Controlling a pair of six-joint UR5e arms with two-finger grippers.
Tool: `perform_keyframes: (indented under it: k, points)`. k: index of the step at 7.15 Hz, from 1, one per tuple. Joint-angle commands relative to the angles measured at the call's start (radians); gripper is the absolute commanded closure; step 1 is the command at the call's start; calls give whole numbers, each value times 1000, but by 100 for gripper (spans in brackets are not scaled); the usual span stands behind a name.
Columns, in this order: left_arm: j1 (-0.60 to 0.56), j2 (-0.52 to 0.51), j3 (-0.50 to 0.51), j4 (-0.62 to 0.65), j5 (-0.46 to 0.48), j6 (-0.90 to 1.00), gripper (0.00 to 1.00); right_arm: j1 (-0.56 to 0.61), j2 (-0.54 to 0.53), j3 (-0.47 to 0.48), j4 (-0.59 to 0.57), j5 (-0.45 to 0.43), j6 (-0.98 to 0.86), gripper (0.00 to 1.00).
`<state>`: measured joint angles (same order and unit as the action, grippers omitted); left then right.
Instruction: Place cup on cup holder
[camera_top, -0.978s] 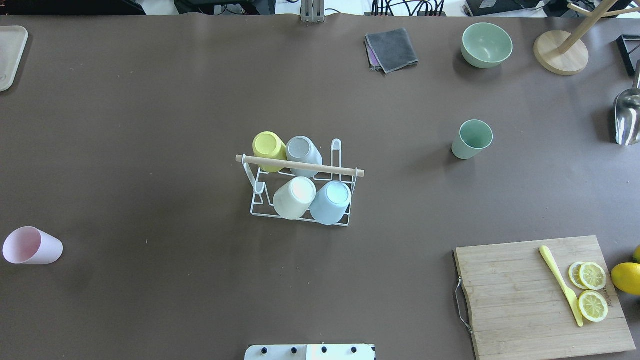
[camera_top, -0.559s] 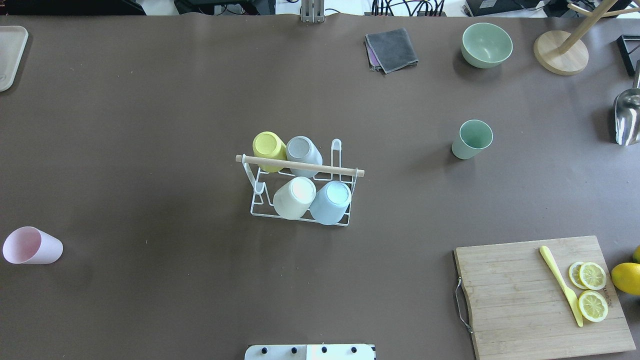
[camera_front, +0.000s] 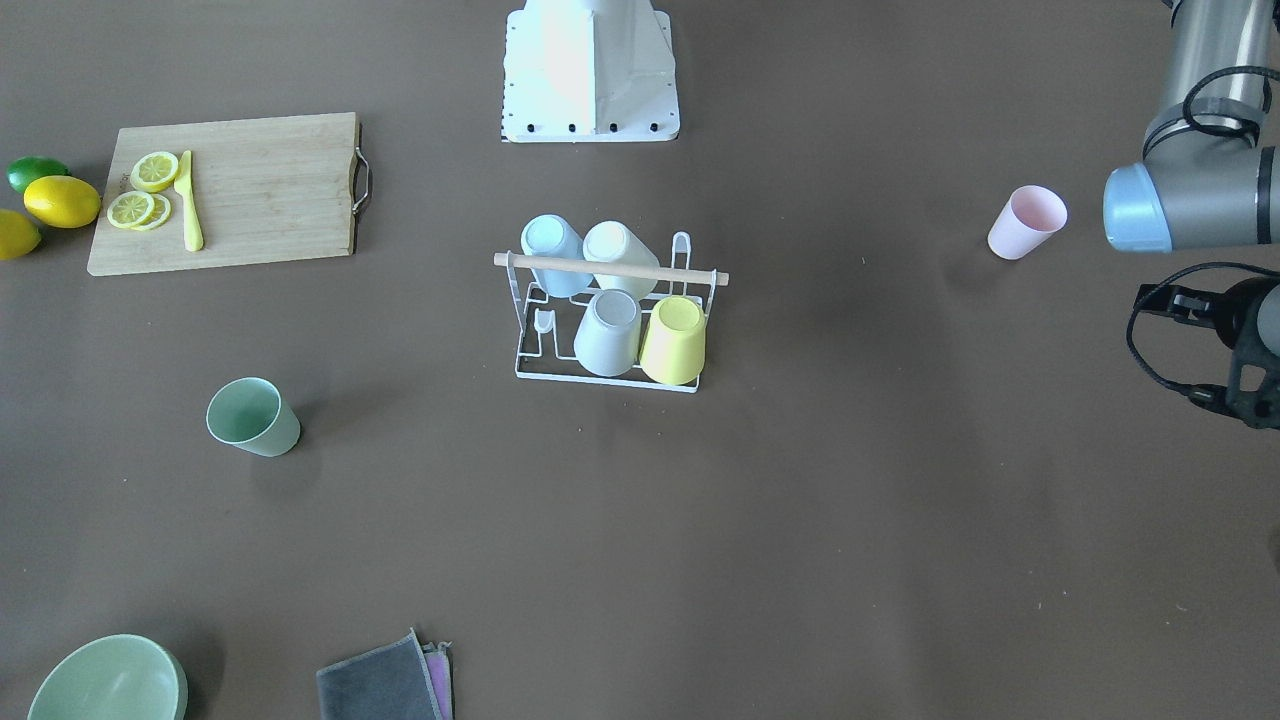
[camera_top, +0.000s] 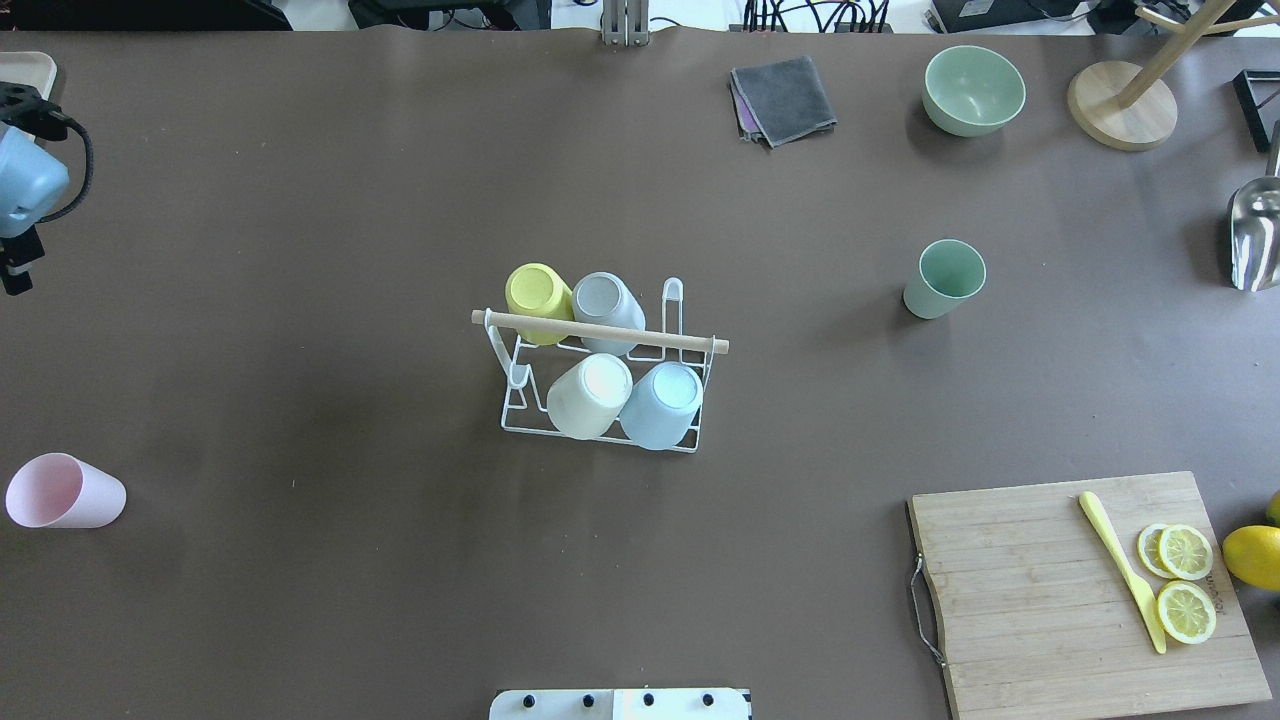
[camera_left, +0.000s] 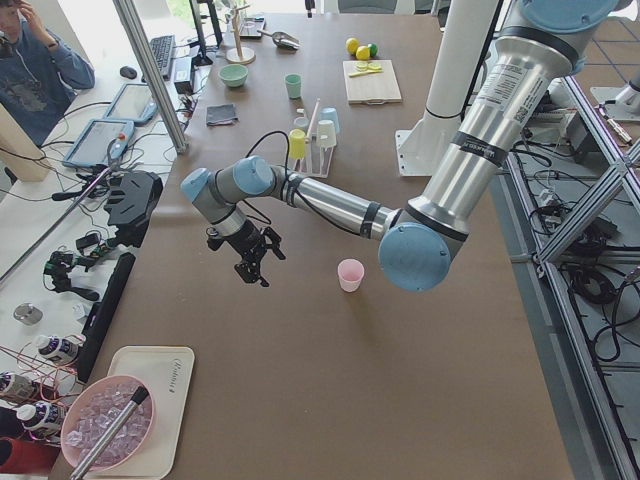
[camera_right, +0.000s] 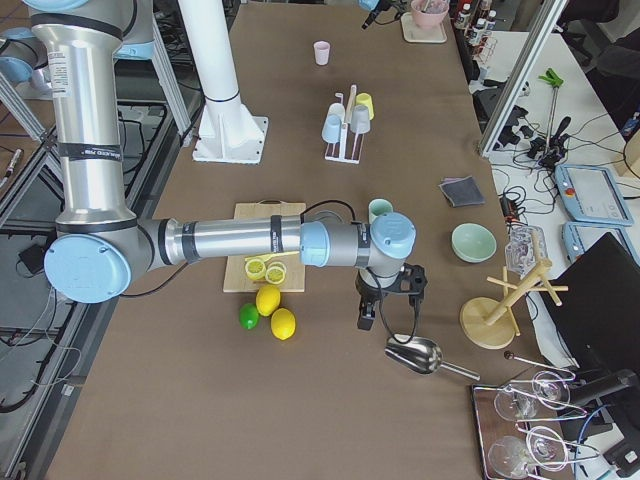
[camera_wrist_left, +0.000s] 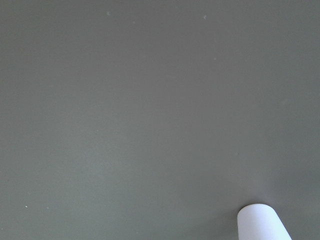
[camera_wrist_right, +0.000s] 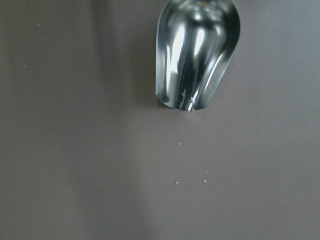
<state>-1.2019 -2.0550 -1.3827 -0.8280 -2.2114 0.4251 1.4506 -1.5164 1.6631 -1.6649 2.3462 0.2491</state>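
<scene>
The white wire cup holder (camera_top: 600, 331) with a wooden rod stands mid-table, also in the front view (camera_front: 610, 268). It carries several upturned cups: yellow, grey, cream and light blue. A pink cup (camera_top: 65, 490) stands upright near the left edge, and shows in the front view (camera_front: 1027, 222) and the left wrist view (camera_wrist_left: 262, 222). A green cup (camera_top: 944, 278) stands upright to the right of the holder. My left gripper (camera_left: 255, 270) hovers over bare table beyond the pink cup. My right gripper (camera_right: 390, 318) hangs by the metal scoop. Both are open.
A cutting board (camera_top: 1010, 600) with lemon slices and a yellow knife lies front right, with lemons beside it. A green bowl (camera_top: 973, 90), a grey cloth (camera_top: 783, 98) and a wooden stand (camera_top: 1120, 105) sit at the back. A metal scoop (camera_wrist_right: 197, 55) lies at the right edge.
My left arm's wrist has come into the overhead view at the left edge. The cups and the holder have not moved.
</scene>
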Motion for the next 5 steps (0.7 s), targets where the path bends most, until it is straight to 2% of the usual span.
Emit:
perform_keyframes:
  k: [1, 4, 5]
  points:
    - [42, -82, 108, 124, -36, 103, 1, -99, 71, 26, 4, 4, 145, 0]
    - [151, -96, 137, 136, -65, -20, 1, -278, 264, 9, 4, -8, 327, 0]
    - [168, -103, 143, 145, -64, -17, 1, -307, 297, 7, 5, -30, 331, 0]
